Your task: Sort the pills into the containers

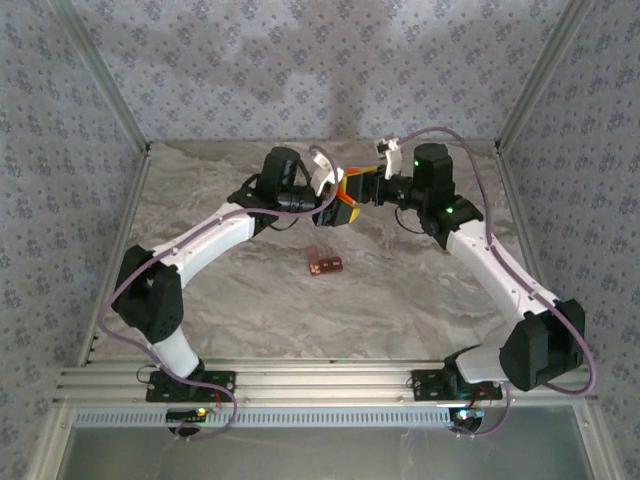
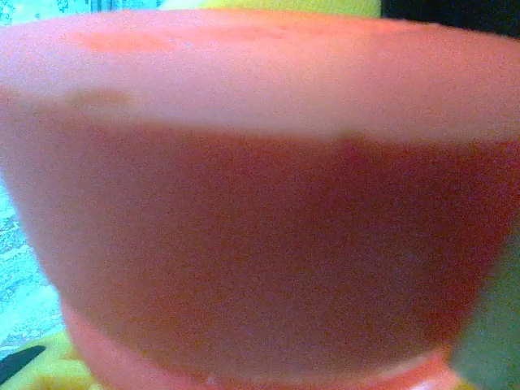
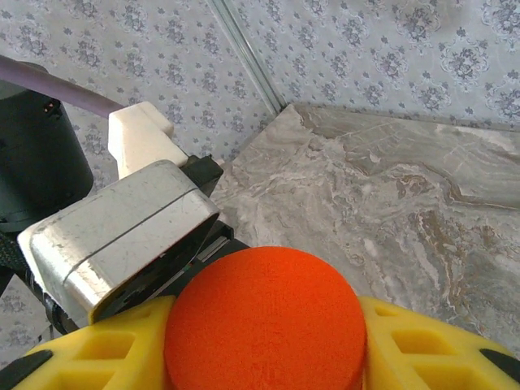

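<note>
On the table (image 1: 400, 290) the containers strip (image 1: 324, 264) lies near the middle. Behind the strip, slightly right and off the surface: bottle (image 1: 347, 197), with left gripper (image 1: 325, 190) on its left and right gripper (image 1: 372, 185) on its right. Arm bases (image 1: 190, 385) are well in front of the strip, one on each side.

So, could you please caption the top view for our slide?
Left claw and right claw share one orange bottle; strip lies on table.
</note>
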